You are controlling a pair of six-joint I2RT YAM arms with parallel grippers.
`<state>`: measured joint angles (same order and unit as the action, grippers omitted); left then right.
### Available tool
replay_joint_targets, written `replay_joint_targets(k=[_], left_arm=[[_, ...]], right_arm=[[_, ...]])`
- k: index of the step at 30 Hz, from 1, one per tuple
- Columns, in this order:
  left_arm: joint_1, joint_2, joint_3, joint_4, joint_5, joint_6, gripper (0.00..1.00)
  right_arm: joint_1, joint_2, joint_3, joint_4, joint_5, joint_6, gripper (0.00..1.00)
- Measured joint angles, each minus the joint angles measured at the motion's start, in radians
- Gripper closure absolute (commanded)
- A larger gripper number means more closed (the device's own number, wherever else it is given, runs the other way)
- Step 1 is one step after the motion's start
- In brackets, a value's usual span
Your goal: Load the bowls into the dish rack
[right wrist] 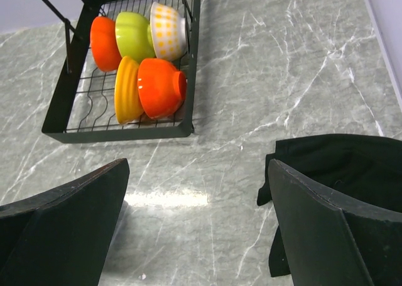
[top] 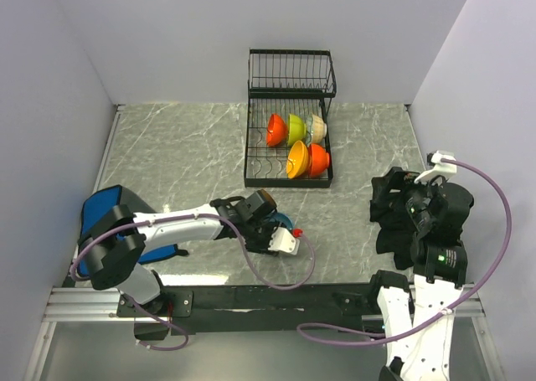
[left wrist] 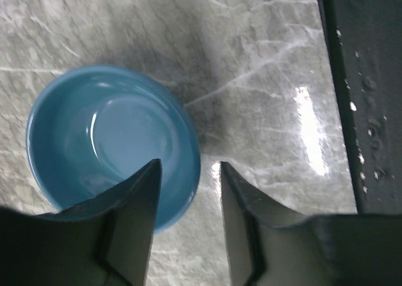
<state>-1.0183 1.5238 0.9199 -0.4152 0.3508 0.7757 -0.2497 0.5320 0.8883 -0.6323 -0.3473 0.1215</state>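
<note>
Standing at the near edge, I see the marble table (top: 184,146) with the dish rack (top: 291,73) pushed back to twelve o'clock, its open side within both arms' reach. Its lower tier holds five bowls on edge, propped between the wires so that they drain and pack close. At the back stand a red-orange bowl (top: 276,130), a lime green bowl (top: 296,128) and a cream patterned bowl (top: 317,128). In front of them stand a yellow-orange bowl (top: 296,159) and a second red-orange bowl (top: 318,159).

Only the blue bowl (left wrist: 107,135) is out. It sits mouth up on the table at about six o'clock from the rack, near the front edge.

The left arm (top: 184,222) lies low, stretched from its base at eight o'clock toward three o'clock, with the wrist bent down over that bowl. The left hand (left wrist: 190,166) straddles the rim with one finger over the inside and one outside. That looks like the set-up for a pinch on the wall. The fingers are parted and, as far as I can tell, not yet clenched on it.

The right arm (top: 435,230) is folded up at four o'clock, out of the way. The right hand (right wrist: 198,166) is spread wide and grasps nothing.
</note>
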Motion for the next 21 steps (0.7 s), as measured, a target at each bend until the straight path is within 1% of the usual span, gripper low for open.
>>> replay_joint_targets(k=[2, 6, 10, 13, 17, 19, 21], left_arm=[[-0.003, 0.012, 0.0, 0.016, -0.003, -0.001, 0.62], [-0.008, 0.042, 0.001, 0.042, -0.01, -0.007, 0.7], [-0.01, 0.078, 0.012, 0.046, -0.013, -0.012, 0.94], [-0.011, 0.084, 0.027, 0.031, -0.01, -0.016, 0.99], [0.0, 0.084, 0.069, -0.038, -0.004, -0.014, 0.99], [0.026, 0.083, 0.108, -0.084, 0.02, -0.02, 0.99], [0.079, 0.078, 0.165, -0.129, 0.052, -0.033, 0.99]], right_arm=[[0.01, 0.0, 0.0, 0.0, 0.005, -0.005, 0.0], [0.029, 0.004, 0.001, 0.001, 0.018, -0.013, 0.0], [0.041, 0.018, 0.002, 0.009, 0.026, -0.015, 0.0], [0.043, 0.028, 0.002, 0.013, 0.032, -0.016, 0.0], [0.045, 0.04, 0.003, 0.013, 0.036, -0.022, 0.0], [0.045, 0.05, 0.008, 0.011, 0.037, -0.025, 0.0], [0.045, 0.064, 0.016, 0.013, 0.037, -0.026, 0.0]])
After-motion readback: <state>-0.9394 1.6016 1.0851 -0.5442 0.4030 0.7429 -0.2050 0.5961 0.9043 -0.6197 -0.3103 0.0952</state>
